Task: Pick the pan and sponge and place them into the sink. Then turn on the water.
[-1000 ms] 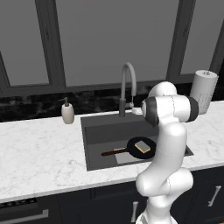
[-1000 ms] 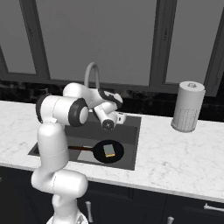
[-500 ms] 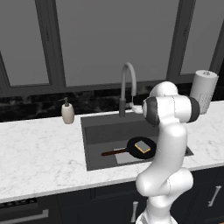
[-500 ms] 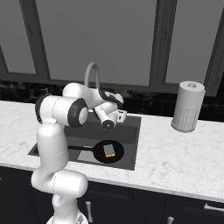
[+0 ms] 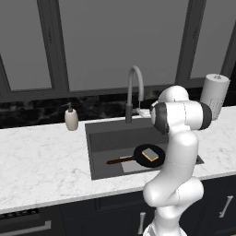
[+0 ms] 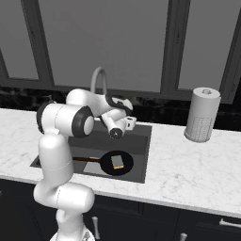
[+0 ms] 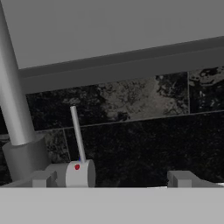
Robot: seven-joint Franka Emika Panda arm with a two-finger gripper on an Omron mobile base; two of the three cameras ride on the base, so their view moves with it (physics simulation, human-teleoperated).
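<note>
The black pan [image 5: 158, 157] [image 6: 127, 164] lies flat on the bottom of the dark sink [image 5: 110, 138] [image 6: 137, 137], its reddish-brown handle pointing left. The yellow sponge [image 5: 150, 154] [image 6: 117, 162] rests on the pan. My gripper [image 6: 130, 123] [image 7: 111, 179] hovers above the sink's back edge, at the base of the grey gooseneck faucet [image 5: 134, 92] [image 6: 98, 81] [image 7: 15, 109]. It is open and holds nothing. In the hand view the faucet's thin lever [image 7: 77, 133] stands upright just inside the left fingertip [image 7: 43, 178]. No water runs from the spout.
A beige soap dispenser [image 5: 71, 119] stands on the counter left of the sink. A paper towel roll [image 5: 214, 96] [image 6: 202, 114] stands on the counter to the right. The dark backsplash [image 7: 144, 131] and window frames rise close behind the faucet.
</note>
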